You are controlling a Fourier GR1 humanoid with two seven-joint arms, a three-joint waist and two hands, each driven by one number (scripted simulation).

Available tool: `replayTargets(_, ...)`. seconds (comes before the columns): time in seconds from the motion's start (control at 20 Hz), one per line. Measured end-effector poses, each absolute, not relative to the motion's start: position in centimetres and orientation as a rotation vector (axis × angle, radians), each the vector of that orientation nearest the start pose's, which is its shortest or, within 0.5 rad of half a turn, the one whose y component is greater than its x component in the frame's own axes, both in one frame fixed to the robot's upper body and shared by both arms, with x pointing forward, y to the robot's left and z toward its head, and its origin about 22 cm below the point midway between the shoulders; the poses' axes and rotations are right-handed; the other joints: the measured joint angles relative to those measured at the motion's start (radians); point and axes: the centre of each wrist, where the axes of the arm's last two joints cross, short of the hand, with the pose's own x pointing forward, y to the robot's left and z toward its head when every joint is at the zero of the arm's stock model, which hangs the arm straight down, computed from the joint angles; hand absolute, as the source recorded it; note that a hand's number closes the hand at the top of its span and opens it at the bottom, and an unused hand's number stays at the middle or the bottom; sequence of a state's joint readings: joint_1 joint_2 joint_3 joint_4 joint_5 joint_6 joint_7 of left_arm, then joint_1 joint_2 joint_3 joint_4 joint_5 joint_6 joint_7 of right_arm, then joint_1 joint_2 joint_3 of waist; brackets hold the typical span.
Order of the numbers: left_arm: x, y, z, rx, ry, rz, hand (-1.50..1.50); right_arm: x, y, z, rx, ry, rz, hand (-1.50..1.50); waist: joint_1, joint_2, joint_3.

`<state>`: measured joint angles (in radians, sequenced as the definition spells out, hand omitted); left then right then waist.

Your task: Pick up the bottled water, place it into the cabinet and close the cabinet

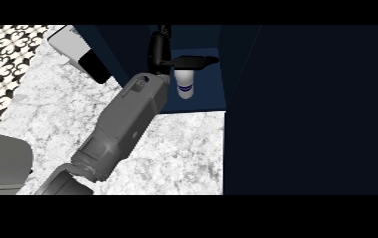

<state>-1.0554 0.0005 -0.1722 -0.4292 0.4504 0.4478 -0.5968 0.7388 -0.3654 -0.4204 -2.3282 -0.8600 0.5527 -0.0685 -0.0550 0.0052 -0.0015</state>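
Note:
The bottled water (pixel 186 85), white with a blue label, stands upright on the floor of the open dark blue cabinet (pixel 210 104). My left hand (pixel 158 57) is inside the cabinet, just left of the bottle. Its fingers (pixel 157 39) point straight up and away. The thumb (pixel 196 61) sticks out to the right across the bottle's top and hides the cap. The fingers are not curled round the bottle, so the hand is open. My grey left forearm (pixel 125 122) runs in from the lower left.
The cabinet's open door (pixel 310 107) fills the right side as a tall dark panel. A white and black appliance (pixel 74 49) sits at the back left on the marble counter (pixel 177 152). A grey arm part (pixel 13 164) shows at the left edge.

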Motion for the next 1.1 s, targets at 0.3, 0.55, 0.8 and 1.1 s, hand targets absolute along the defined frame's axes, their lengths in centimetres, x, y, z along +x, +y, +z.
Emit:
replayTargets(0.3,40.0,7.7,3.6,-0.062,-1.903,0.047,-1.5,5.9,-35.8,13.5,0.305,-1.885,0.107,-1.5,0.019,-0.008,0.0)
replayTargets(0.55,36.5,6.9,1.8,-0.16,-1.875,0.044,-1.5,5.8,-35.7,13.4,0.295,-1.875,0.087,-1.5,0.041,-0.013,0.0)
replayTargets(0.8,32.5,6.5,0.6,-0.226,-1.868,0.078,-1.5,6.1,-35.8,13.8,0.278,-1.874,0.087,-1.5,0.056,-0.013,0.001)
replayTargets(1.1,27.5,7.0,-0.4,-0.284,-1.847,0.109,1.5,6.3,-35.3,13.3,0.307,-1.89,0.06,-1.5,0.058,-0.013,0.001)
